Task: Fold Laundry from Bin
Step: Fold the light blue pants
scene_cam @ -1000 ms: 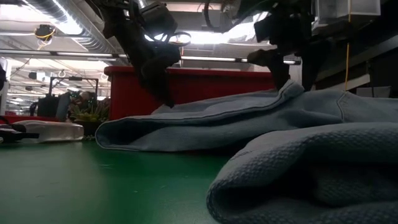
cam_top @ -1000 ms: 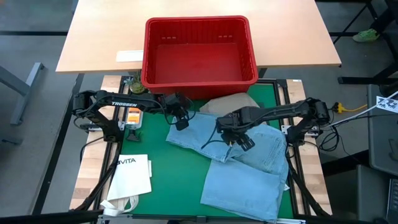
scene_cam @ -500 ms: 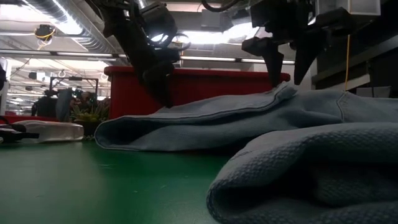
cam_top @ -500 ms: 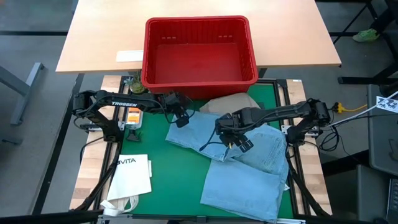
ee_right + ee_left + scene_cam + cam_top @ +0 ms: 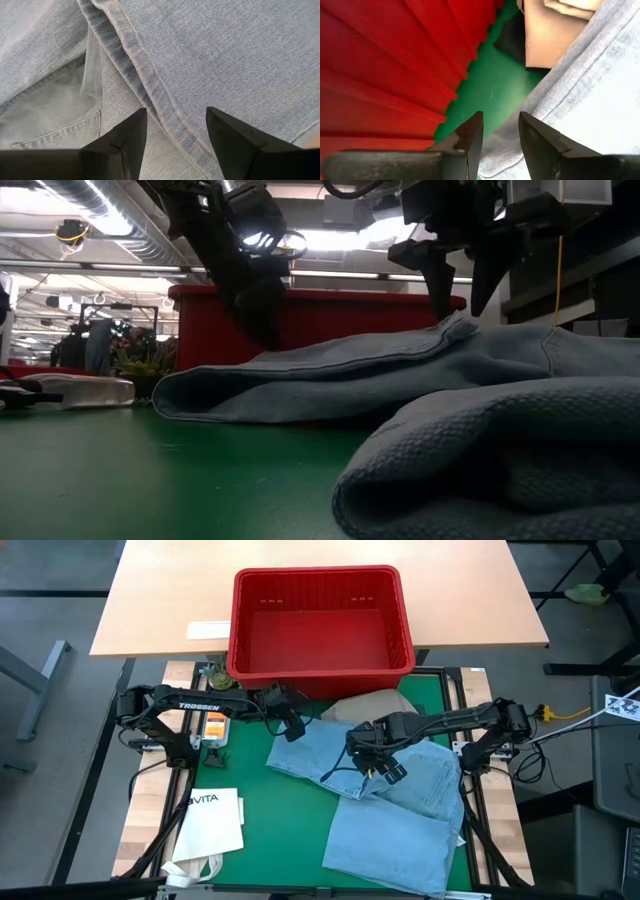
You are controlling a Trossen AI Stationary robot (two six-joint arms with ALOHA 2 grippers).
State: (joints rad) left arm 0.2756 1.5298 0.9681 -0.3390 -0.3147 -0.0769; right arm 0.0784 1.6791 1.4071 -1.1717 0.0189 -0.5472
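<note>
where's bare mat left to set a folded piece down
Widest bare mat: between the VITA bag and the jeans, down to the near edge. A narrow strip lies between the bin and the jeans by the left gripper. The right half is crowded: jeans, tan garment, right gripper above them.

khaki garment [image 5: 368, 703]: mostly under jeans [image 5: 395, 800] | bin [image 5: 300, 320] base: behind jeans, low view

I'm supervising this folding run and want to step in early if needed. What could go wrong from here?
1. The left gripper, open, sits close beside the red bin; a wide move might knock it.
2. The right gripper hangs open above a thick seam of the jeans; closing there could pinch several layers and drag the fold.
3. The tan garment lies partly under the jeans and may shift with them.
</note>
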